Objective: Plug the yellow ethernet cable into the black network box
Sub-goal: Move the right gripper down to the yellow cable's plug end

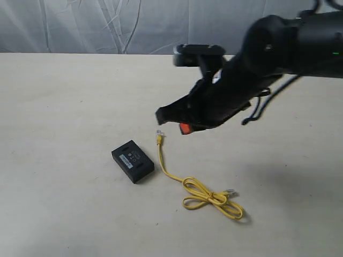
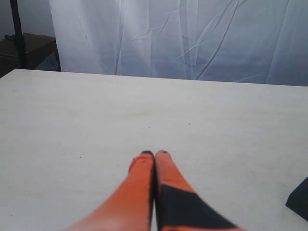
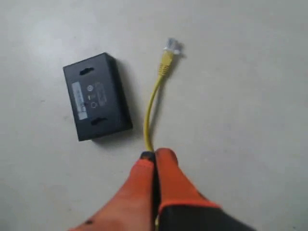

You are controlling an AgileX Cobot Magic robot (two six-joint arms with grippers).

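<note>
The right claw (image 3: pixel 155 155) hangs above the surface (image 1: pixel 64 96), clenched on nothing, over the straight run of the yellow ethernet cable (image 1: pixel 166 170). The cable lies flat. Its free plug (image 3: pixel 171 46) points to the far side, and the rest trails to a loose coil (image 1: pixel 213 201) at the near right. The black network box (image 1: pixel 133 160) sits just left of that run, apart from it.

The step in hand looks like the pickup. The claw should open, come down and pinch the cord close behind the plug, so the short stub stays stiff and aimed. The left claw (image 2: pixel 154 154), clenched over bare surface, could brace the light box against sliding.

No container is present. The box's ports do not show, and nothing is plugged into it.
</note>
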